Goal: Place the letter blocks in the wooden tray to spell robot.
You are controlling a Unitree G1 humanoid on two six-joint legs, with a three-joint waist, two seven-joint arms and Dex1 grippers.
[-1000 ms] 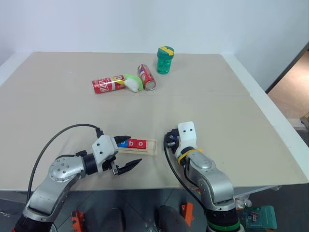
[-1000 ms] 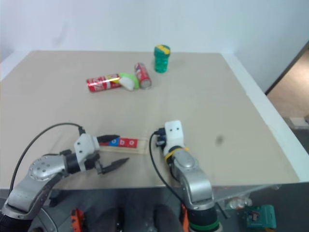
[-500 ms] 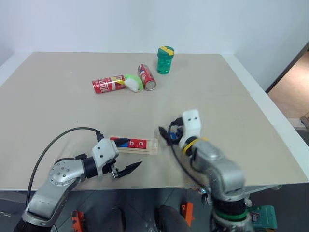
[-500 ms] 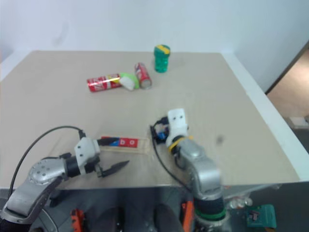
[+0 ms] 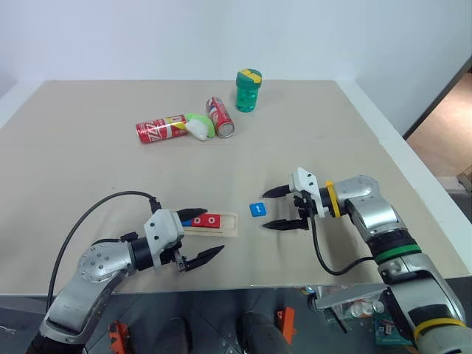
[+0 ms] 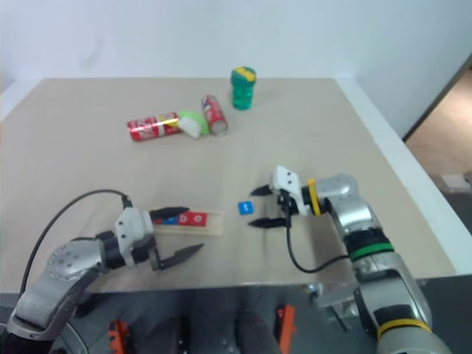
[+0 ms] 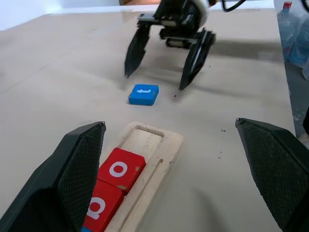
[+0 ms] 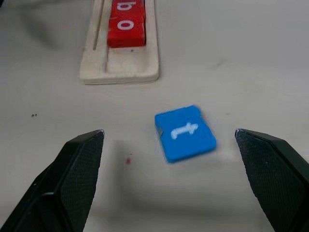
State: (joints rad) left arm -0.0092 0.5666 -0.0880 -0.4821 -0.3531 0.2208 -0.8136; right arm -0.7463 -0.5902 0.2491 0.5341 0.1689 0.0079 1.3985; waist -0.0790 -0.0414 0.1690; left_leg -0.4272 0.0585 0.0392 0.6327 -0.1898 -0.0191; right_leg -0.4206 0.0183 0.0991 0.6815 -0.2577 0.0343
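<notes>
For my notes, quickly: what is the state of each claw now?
Left claw: open, holding nothing.
Right claw: open, holding nothing; blue t block lies on the table.

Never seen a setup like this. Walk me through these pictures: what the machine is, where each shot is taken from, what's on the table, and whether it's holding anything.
This is a humanoid robot with two arms, each ending in a gripper of two black fingers. Two pictures come from cameras in its head, looking down over the arms. The other two come from cameras on its wrists, looking along each gripper's fingers.

On the table lies a wooden tray holding letter blocks; its end slot is unfilled. A blue t block lies loose on the table just past that end. Farther back are two red cans on their sides, a green and white object and a green jar.

The left gripper is open beside the tray. The right gripper is open, pointed at the t block. Neither holds anything.
</notes>
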